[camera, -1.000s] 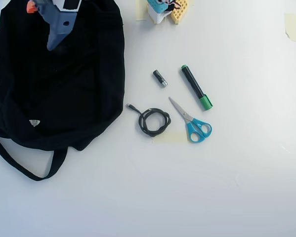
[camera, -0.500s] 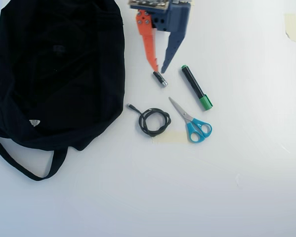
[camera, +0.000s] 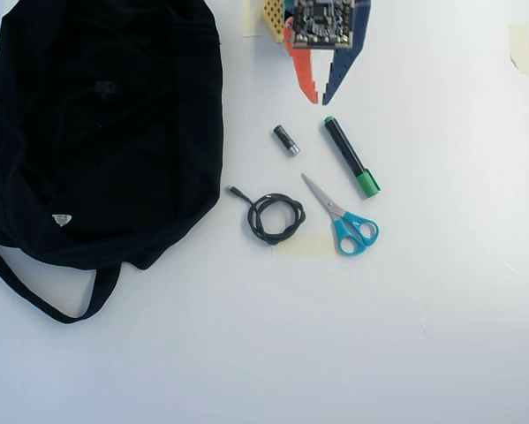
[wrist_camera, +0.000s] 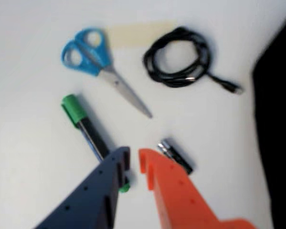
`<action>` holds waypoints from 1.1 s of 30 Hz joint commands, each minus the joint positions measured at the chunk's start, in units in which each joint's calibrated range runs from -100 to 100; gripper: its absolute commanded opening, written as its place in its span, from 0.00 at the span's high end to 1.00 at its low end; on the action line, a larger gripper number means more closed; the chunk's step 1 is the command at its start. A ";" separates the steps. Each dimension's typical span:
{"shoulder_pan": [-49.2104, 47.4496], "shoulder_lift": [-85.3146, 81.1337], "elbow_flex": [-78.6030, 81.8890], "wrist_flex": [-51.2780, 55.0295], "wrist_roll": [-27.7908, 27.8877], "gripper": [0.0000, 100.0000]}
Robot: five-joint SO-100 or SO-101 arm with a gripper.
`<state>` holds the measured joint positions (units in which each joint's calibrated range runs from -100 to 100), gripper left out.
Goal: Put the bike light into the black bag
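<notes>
We see the end effector [camera: 321, 95] near the top of the white table [camera: 423, 309], its orange and blue fingers nearly closed and holding nothing. It hangs just above the small black cylinder [camera: 286, 140], our landmark. Right of the cylinder lies the green-capped marker [camera: 351, 156]; below it, the coiled black cable [camera: 275, 217] and blue-handled scissors [camera: 342, 216]. Left of it sprawls the black bag [camera: 96, 132]. We cannot make out the bike light anywhere.
</notes>
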<state>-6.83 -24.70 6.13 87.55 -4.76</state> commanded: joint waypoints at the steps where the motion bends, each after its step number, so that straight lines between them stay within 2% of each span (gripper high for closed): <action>1: 0.10 -6.92 13.36 -9.60 0.20 0.98; 6: -0.12 -20.28 38.07 -24.76 1.09 0.98; 10: 0.03 -29.82 54.07 -30.70 6.18 0.98; 23: 0.25 -65.59 92.61 -30.36 6.91 0.98; 25: 0.25 -68.83 93.60 -27.86 6.91 0.98; 29: 0.33 -73.72 93.24 -14.68 6.86 0.98; 33: 0.25 -74.97 93.15 -14.68 7.23 0.98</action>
<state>-6.61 -98.01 98.11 69.60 1.93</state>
